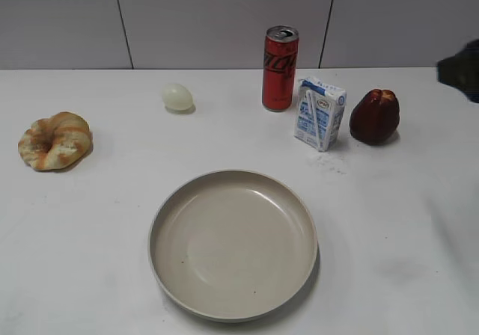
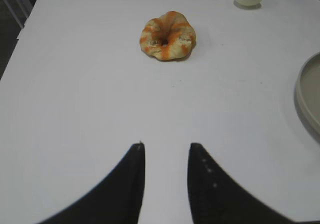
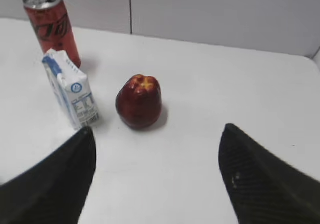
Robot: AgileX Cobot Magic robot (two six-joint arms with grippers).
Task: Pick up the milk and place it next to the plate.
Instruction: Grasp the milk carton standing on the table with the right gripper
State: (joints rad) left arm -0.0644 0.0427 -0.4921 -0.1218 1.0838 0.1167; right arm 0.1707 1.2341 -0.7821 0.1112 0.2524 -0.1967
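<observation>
The milk is a small white carton with blue print and a straw, standing upright between the red can and the red fruit; it also shows in the right wrist view. The plate is a wide beige dish at the front centre; its rim shows in the left wrist view. My right gripper is open and empty, with the milk beyond its left finger. My left gripper is open and empty over bare table.
A tall red can stands behind the milk. A dark red fruit sits right of it. A pale egg lies at the back, a glazed pastry at the left. A dark arm part is at the right edge.
</observation>
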